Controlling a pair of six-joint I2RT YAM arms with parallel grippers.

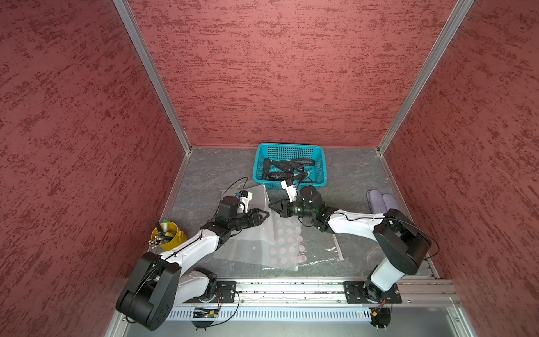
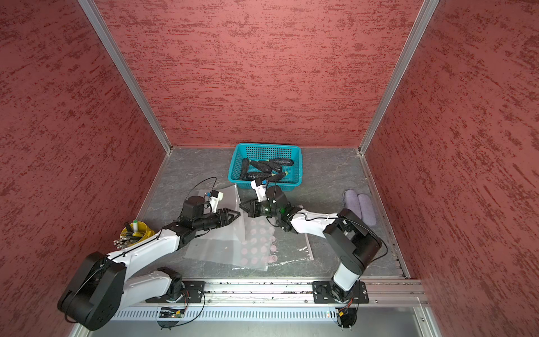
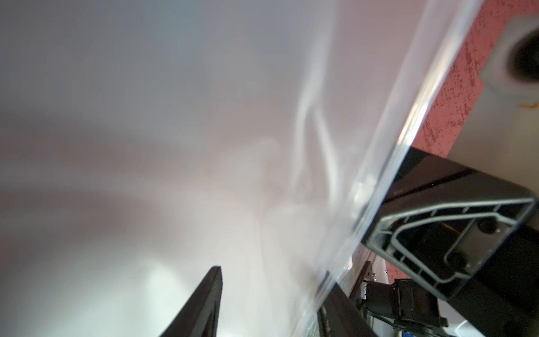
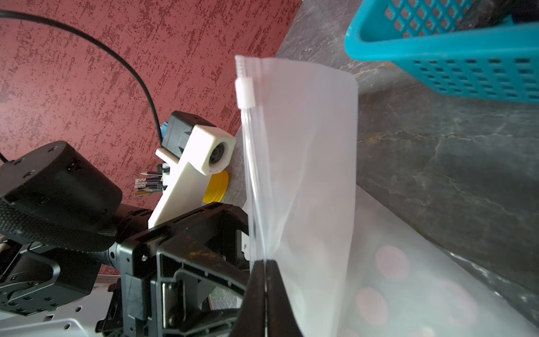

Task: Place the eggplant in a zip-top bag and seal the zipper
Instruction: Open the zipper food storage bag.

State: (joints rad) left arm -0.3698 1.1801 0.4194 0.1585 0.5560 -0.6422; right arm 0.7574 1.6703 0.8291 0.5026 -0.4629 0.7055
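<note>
Several dark eggplants (image 1: 287,167) (image 2: 262,166) lie in a blue basket (image 1: 288,145) (image 2: 268,145) at the back of the table. A frosted zip-top bag (image 1: 259,239) (image 4: 306,160) is lifted by its zipper edge, and its white slider (image 4: 246,93) sits at the far end of that edge. My right gripper (image 1: 270,205) (image 4: 266,261) is shut on the zipper edge. Facing it, my left gripper (image 1: 267,214) (image 3: 271,271) is open, with its jaws apart on either side of the bag's film (image 3: 204,146). Neither gripper holds an eggplant.
A pink-dotted bag (image 1: 287,242) and another clear bag (image 1: 326,251) lie flat under and beside the lifted one. A yellow cup of pens (image 1: 167,235) stands at the left. Rolled purple cloths (image 1: 382,202) lie at the right. Red walls enclose three sides.
</note>
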